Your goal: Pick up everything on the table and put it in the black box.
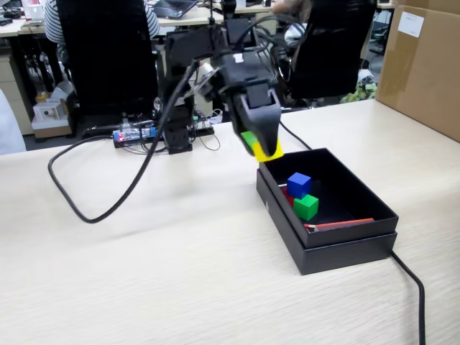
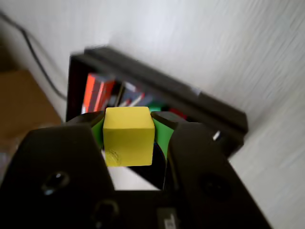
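Gripper (image 2: 128, 138) clamps the yellow cube (image 2: 127, 136); carry it further over the black box (image 1: 359, 205) near the table's right edge, lower, then release.

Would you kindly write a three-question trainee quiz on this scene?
1. True or false: the gripper is shut on the yellow cube.
2. Which cubes lie in plain sight in the black box in the fixed view? A) blue and green B) red and yellow C) none
3. Fill in: the thin red stick lies ___ the box.

Key
1. True.
2. A: the blue cube and green cube.
3. Inside.
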Robot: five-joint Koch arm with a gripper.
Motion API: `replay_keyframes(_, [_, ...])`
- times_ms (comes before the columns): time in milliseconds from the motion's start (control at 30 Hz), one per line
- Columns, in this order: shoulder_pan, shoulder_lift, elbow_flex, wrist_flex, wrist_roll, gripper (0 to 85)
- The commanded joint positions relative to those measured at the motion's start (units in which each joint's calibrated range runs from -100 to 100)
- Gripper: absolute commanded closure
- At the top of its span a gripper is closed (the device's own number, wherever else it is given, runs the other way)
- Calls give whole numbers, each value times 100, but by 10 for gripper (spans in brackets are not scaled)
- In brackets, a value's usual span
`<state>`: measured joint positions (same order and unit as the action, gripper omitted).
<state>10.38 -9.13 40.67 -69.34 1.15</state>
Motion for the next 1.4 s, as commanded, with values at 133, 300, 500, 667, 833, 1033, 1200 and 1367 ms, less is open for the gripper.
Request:
replay_keyframes(133, [625,150,376,9,63,819])
replay_keyframes(300, [806,1090,448,9,112,813])
replay_keyframes(500, [899,2158,430,9,239,793])
replay_keyframes(667, [908,2513,285,9,249,741])
replay_keyframes(833, [874,2823,267,9,254,640])
replay_keyframes(1033, [825,2766,4,9,274,452])
replay_keyframes(1200, [816,689,-186,9,332,436])
replay_keyframes(1367, [615,-2008,-1220,18,420,384])
